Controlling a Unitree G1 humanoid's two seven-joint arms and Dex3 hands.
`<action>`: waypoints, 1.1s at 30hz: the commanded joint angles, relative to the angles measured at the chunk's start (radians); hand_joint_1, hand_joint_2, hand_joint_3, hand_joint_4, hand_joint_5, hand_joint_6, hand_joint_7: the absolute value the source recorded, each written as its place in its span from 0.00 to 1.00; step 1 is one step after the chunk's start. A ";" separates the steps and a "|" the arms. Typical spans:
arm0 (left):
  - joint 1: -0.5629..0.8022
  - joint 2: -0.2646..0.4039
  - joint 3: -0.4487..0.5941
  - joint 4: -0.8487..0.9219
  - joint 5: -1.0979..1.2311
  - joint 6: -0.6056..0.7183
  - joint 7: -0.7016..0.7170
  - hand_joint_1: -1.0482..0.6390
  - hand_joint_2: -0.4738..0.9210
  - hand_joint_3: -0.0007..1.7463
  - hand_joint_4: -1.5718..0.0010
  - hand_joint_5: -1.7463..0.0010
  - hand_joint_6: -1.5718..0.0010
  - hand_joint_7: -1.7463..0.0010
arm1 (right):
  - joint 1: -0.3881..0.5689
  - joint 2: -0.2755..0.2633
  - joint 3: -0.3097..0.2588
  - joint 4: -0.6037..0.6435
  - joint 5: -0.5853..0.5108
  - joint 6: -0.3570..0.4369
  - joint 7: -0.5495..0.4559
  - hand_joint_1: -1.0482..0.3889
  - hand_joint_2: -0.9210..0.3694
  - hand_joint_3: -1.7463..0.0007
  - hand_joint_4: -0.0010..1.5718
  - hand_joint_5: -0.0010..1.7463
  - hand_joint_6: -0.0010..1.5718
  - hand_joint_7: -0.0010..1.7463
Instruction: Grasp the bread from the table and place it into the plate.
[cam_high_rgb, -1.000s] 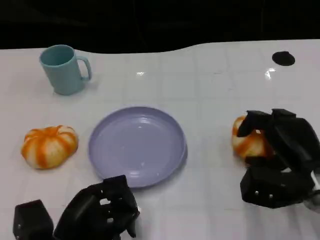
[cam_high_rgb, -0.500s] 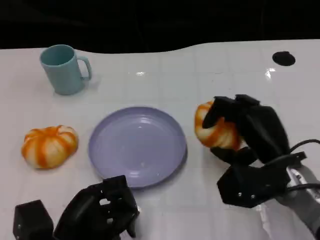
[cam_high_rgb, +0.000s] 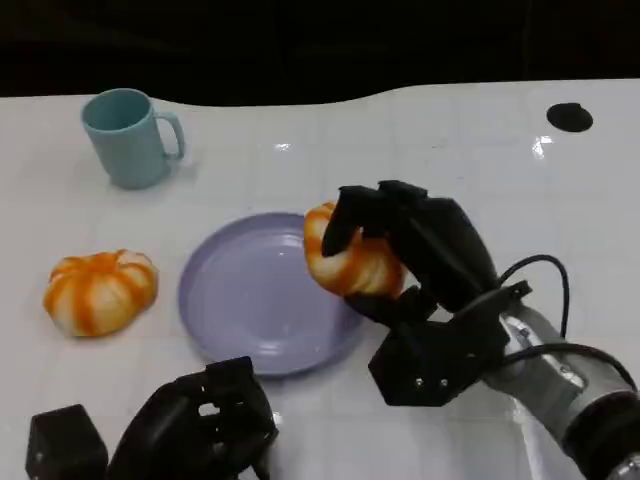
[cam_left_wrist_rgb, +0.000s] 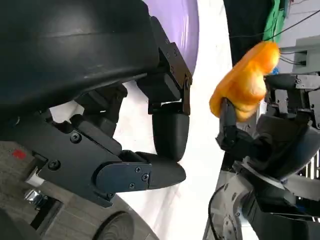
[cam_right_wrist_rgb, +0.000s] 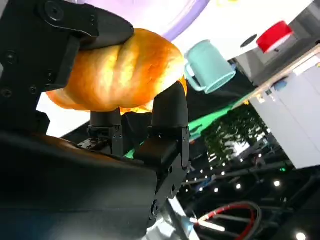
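One bread roll (cam_high_rgb: 350, 262) gripped by right hand (cam_high_rgb: 405, 270) | hovered over plate (cam_high_rgb: 245, 300) rim | left hand (cam_high_rgb: 195, 425) curled, idle | next: lower, release.

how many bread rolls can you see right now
2. One bread roll is gripped by the right hand above the plate's right edge; the other roll lies on the table left of the plate.

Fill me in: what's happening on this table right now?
The right hand grips an orange bread roll and holds it raised over the right edge of the purple plate; it has not been set down yet. The left hand rests low at the near edge, holding nothing, its fingers curled in. A second roll lies on the table left of the plate, and a teal mug stands farther back.
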 joint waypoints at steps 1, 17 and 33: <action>0.003 0.014 0.002 -0.006 0.007 -0.011 0.005 0.31 0.82 0.35 0.49 0.00 0.51 0.19 | -0.052 0.024 0.009 0.039 -0.002 -0.012 -0.019 0.71 0.57 0.13 0.64 1.00 0.50 1.00; 0.011 0.006 0.000 -0.022 -0.003 0.007 0.003 0.30 0.79 0.38 0.49 0.00 0.51 0.20 | -0.150 0.096 0.059 0.099 -0.019 0.170 0.097 0.56 0.24 0.64 0.29 0.45 0.39 0.21; 0.013 0.007 -0.002 -0.031 0.002 0.005 0.004 0.31 0.80 0.38 0.49 0.00 0.51 0.20 | -0.036 0.000 0.071 -0.147 0.011 0.221 0.329 0.31 0.00 0.93 0.00 0.28 0.18 0.00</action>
